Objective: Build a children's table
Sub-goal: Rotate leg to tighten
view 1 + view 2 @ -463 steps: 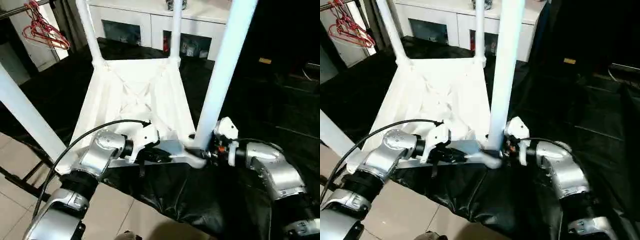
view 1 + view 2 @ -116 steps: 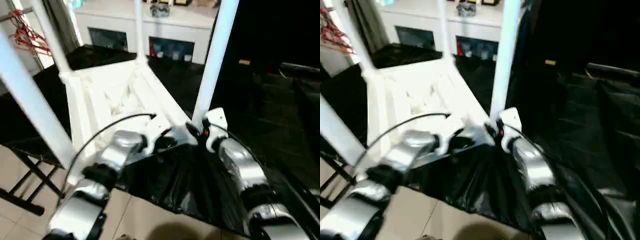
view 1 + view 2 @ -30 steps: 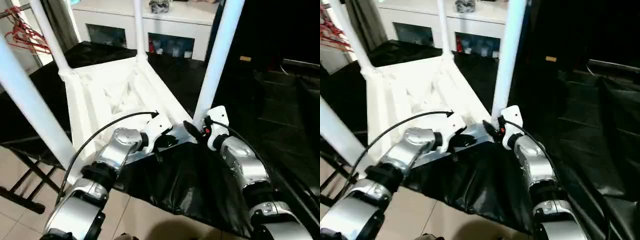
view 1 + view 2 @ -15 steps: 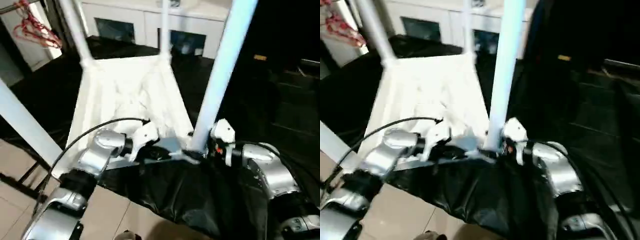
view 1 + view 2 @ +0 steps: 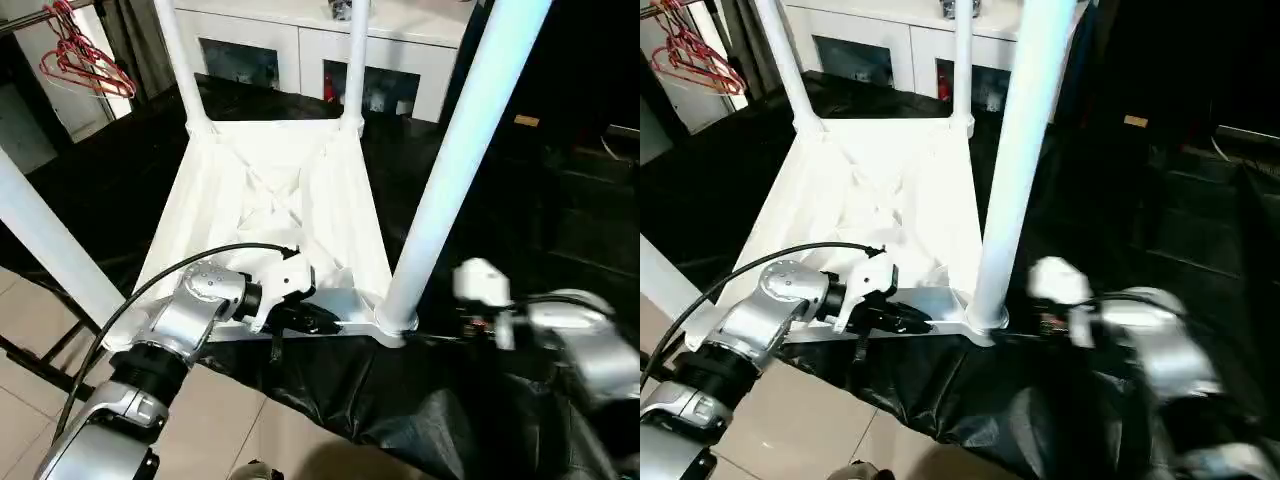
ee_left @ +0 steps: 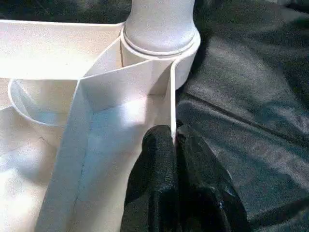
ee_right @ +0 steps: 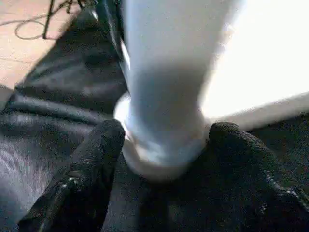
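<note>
Compared with one second ago, your right gripper (image 7: 164,145) has withdrawn toward frame right, fingers spread beside the leg (image 5: 455,170); left gripper (image 6: 173,137) pinches the tabletop rim (image 6: 171,101).

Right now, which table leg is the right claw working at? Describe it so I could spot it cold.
Start at the upside-down white plastic tabletop lying on the black sheet, its four white tubular legs pointing up. Go to its near corner on the robot's right: the leg stands in that round socket. It is the only one with the right claw straddling its base; the left claw pinches the rim beside it.
</note>
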Controlling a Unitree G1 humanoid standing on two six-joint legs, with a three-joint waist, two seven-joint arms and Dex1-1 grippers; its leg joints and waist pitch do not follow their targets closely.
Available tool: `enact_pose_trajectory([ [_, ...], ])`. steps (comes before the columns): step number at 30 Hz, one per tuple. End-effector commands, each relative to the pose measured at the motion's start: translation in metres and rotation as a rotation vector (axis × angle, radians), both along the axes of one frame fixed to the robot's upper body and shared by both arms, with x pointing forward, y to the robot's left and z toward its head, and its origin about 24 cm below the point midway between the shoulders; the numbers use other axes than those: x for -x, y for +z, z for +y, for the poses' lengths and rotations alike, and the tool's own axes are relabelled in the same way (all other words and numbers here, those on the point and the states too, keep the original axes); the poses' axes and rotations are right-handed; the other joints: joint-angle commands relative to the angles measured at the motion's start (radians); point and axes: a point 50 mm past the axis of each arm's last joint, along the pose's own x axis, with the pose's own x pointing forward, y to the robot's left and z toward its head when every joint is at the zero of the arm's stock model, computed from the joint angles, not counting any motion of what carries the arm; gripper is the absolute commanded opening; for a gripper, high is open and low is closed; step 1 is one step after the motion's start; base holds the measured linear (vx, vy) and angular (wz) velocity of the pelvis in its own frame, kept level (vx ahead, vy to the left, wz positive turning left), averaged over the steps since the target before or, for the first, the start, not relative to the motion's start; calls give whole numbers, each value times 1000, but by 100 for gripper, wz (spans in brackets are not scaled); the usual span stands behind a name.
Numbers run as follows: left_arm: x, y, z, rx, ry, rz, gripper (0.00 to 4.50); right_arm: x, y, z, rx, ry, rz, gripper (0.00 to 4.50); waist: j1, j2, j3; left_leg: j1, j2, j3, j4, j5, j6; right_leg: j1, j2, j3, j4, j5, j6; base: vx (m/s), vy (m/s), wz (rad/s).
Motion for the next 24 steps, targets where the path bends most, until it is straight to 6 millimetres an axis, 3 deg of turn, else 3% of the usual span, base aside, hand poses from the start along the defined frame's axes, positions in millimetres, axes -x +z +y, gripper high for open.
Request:
enact_pose_trajectory([
  [1,0,13,-8,38,-81,-57,0,-3,16,-14,-29,-44,-42,318,0,-17,-77,22,57,-22,-67,-215,79,49,-53,47,-54,-215,-239,0,0,0],
  [5,0,17,-13,82,-112,-74,0,-5,26,-30,-42,-132,-68,318,0,-19,-76,20,55,-21,-64,-206,94,51,-53,44,-56,-225,-244,0,0,0],
  [12,5,27,-33,177,-220,-101,0,-17,23,-39,-42,-338,-143,318,11,-16,-79,26,54,-19,-63,-199,72,44,-51,43,-55,-228,-245,0,0,0],
  [16,8,30,-39,211,-274,-136,0,-26,16,-27,-66,-417,-167,318,14,-14,-78,22,54,-20,-64,-205,71,45,-53,43,-54,-239,-238,0,0,0],
  [17,8,27,-38,182,-258,-182,0,-35,11,-20,-77,-514,-168,318,16,-12,-79,25,54,-20,-64,-217,65,43,-53,43,-57,-257,-232,0,0,0],
  [22,0,17,-22,111,-126,-236,0,-53,6,0,-130,-654,-203,318,3,-14,-76,25,51,-24,-70,-263,19,40,-55,44,-60,-342,-189,0,0,0],
  [23,-1,16,-16,105,-91,-224,27,-57,5,5,-148,-680,-206,322,1,-20,-76,23,51,-24,-71,-263,18,41,-54,45,-60,-341,-185,0,0,0],
  [24,-1,16,-14,104,-79,-215,55,-58,5,7,-156,-691,-207,323,0,-17,-77,22,52,-26,-71,-260,13,41,-56,45,-55,-333,-188,0,0,0],
])
